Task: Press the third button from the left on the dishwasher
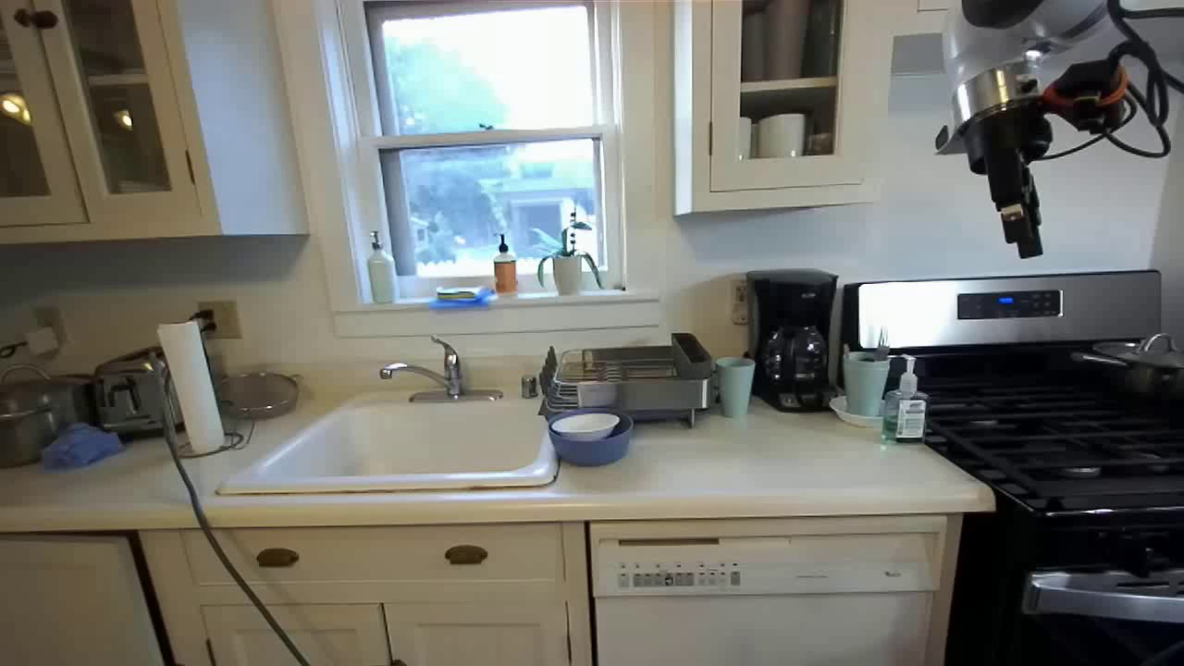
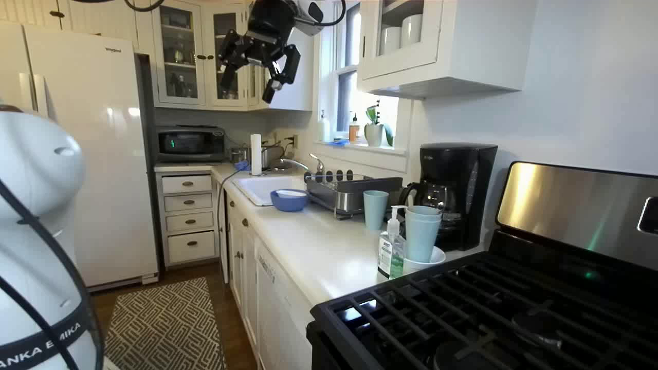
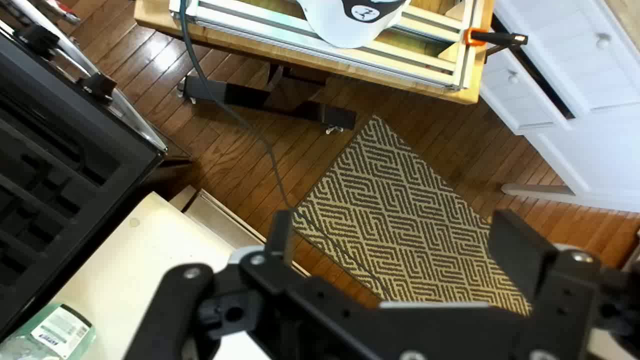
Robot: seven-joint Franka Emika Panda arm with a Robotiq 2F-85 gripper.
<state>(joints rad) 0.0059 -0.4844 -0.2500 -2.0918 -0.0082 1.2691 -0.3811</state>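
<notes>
Since the white dishwasher (image 1: 768, 615) sits under the counter (image 1: 777, 462), between the sink (image 1: 407, 444) and the gas stove (image 1: 1027, 435), its buttons (image 1: 680, 580) are low down in an exterior view, in a short row on the left part of its front. They look too tiny to count well, so I can't be sure which one is third. The dishwasher should be heavy and should not budge. There is no need to grab anything: I think a button is small, a bit stiff, and wants one gentle, straight poke in its middle. The gripper (image 1: 1024, 242) hangs high up, well apart from the buttons. We see it from the side, so its gap can't be told from there.

In an exterior view, the fingers (image 2: 227, 76) are spread wide, with nothing held. The dishwasher door (image 2: 282, 324) runs away at a slant below the counter, and its buttons are hard to make out.

In the wrist view, the fingertips (image 3: 515, 250) are far apart too. They touch nothing, and the patterned rug (image 3: 400, 220) shows in the gap. Bringing the fingers together might make a better poking tip.
</notes>
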